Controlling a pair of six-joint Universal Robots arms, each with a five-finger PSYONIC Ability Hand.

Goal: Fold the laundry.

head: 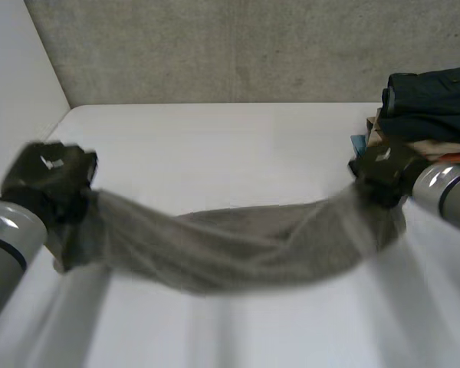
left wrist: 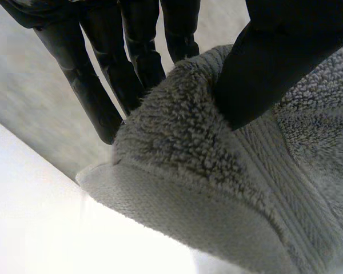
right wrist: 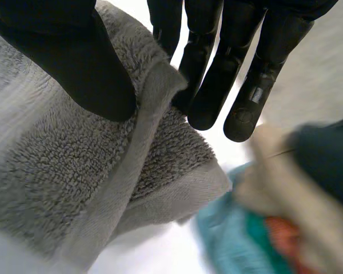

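A grey towel hangs stretched between my two hands above the white table, sagging in the middle. My left hand holds its left end. In the left wrist view the thumb presses the towel's thick edge against the fingers. My right hand holds the right end. In the right wrist view the thumb pinches the towel's hemmed corner against the fingers.
A pile of folded clothes, dark blue on top, stands at the table's right edge just behind my right hand. Teal and orange cloth of that pile lies under the right fingertips. A concrete wall backs the table.
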